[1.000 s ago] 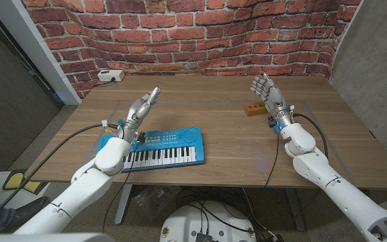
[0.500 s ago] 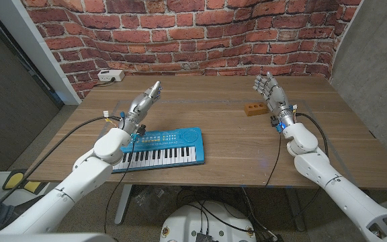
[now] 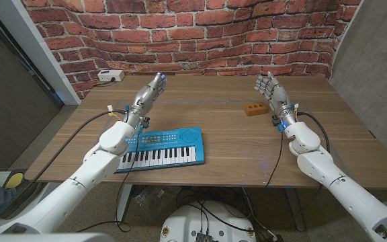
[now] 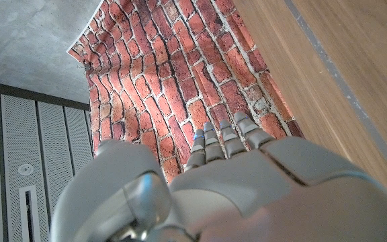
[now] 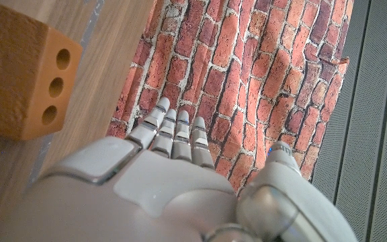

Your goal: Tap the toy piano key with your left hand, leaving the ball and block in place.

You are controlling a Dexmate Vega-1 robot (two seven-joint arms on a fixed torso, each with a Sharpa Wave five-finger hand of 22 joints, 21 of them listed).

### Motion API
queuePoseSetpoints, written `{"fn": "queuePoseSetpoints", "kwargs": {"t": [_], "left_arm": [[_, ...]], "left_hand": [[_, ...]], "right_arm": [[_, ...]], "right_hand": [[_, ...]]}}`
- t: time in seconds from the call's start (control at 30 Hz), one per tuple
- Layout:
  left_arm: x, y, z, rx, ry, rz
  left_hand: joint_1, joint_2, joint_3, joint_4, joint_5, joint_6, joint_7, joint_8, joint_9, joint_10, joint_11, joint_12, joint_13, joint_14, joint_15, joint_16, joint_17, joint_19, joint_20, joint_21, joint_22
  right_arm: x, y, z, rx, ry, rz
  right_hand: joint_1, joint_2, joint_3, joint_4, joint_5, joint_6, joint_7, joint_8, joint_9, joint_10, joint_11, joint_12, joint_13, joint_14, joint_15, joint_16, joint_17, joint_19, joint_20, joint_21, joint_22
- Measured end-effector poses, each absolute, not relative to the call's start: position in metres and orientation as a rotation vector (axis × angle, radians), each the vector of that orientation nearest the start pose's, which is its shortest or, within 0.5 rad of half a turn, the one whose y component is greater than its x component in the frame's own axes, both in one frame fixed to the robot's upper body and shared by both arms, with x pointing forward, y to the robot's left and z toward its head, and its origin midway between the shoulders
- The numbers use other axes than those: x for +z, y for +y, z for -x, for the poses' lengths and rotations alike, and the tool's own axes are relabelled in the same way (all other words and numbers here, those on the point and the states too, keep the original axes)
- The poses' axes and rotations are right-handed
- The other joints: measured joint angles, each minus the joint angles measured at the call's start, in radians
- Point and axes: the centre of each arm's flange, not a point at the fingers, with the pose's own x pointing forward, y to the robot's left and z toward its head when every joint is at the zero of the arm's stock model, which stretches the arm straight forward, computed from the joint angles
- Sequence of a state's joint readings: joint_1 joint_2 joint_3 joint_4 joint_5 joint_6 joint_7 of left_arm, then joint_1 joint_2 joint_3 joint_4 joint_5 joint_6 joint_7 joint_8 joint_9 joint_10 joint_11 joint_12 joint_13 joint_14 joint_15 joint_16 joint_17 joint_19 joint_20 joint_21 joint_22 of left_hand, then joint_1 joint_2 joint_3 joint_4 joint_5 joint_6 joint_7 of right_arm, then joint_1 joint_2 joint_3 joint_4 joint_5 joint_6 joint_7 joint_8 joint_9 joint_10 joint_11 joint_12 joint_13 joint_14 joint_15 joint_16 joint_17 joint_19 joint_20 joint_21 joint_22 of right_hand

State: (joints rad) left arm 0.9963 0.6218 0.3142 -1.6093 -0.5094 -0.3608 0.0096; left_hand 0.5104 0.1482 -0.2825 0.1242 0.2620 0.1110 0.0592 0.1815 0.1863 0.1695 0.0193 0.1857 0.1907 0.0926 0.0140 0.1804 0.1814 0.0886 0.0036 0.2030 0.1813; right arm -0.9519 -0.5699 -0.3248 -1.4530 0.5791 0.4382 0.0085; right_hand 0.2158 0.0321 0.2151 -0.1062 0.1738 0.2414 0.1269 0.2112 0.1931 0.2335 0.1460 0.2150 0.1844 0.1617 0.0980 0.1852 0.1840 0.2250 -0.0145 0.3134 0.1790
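Both arms are built of smooth, rounded white plastic shells joined in segments. The left hand and the right hand have slim silver-grey metallic fingers with darker joints. Black cables loop outside each forearm toward the wrist, where small blue and yellow connector parts show.
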Motion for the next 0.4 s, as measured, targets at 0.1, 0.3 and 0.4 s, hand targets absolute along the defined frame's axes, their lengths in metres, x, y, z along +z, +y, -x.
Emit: {"fn": "queuePoseSetpoints", "kwargs": {"t": [0.1, 0.3, 0.4], "left_arm": [[0.0038, 0.2709, -0.5781, -0.274, -0.800, -0.122], [0.0017, 0.2655, -0.5809, -0.274, -0.799, -0.094], [0.0012, 0.2637, -0.5808, -0.273, -0.799, -0.088]], "left_hand": [[0.000, 0.000, 0.000, 0.000, 0.000, 0.000, 0.000, 0.004, 0.000, 0.000, 0.000, 0.007, 0.000, 0.000, 0.000, 0.000, 0.000, 0.000, 0.000, 0.000, 0.000], [0.000, 0.000, 0.000, 0.000, 0.000, 0.000, 0.000, 0.004, 0.000, 0.005, -0.005, 0.007, 0.000, 0.005, -0.005, 0.000, 0.000, 0.000, 0.000, 0.000, 0.000], [0.000, 0.000, 0.000, 0.000, 0.000, 0.005, -0.005, 0.004, 0.000, 0.005, -0.005, 0.007, 0.000, 0.005, -0.005, 0.000, 0.000, 0.000, 0.000, 0.000, 0.000]], "right_arm": [[-0.0114, -0.2942, -0.6031, 0.219, -0.777, 0.034], [-0.0119, -0.2950, -0.6060, 0.216, -0.758, 0.033], [-0.0129, -0.2956, -0.6067, 0.215, -0.753, 0.032]], "right_hand": [[-0.004, 0.004, 0.000, 0.000, 0.000, -0.018, 0.002, -0.008, 0.000, 0.000, 0.000, 0.000, 0.000, 0.006, -0.002, 0.000, 0.000, 0.001, -0.001, -0.008, 0.000], [-0.008, 0.000, -0.003, 0.003, 0.000, -0.028, 0.002, -0.012, 0.000, 0.000, 0.000, 0.000, 0.000, 0.007, 0.000, 0.000, 0.000, 0.001, -0.001, -0.008, 0.000], [-0.008, 0.000, -0.003, 0.003, 0.000, -0.028, 0.002, -0.012, 0.000, 0.000, 0.000, 0.000, 0.000, 0.007, 0.000, 0.000, 0.000, 0.001, -0.001, -0.008, 0.000]]}}
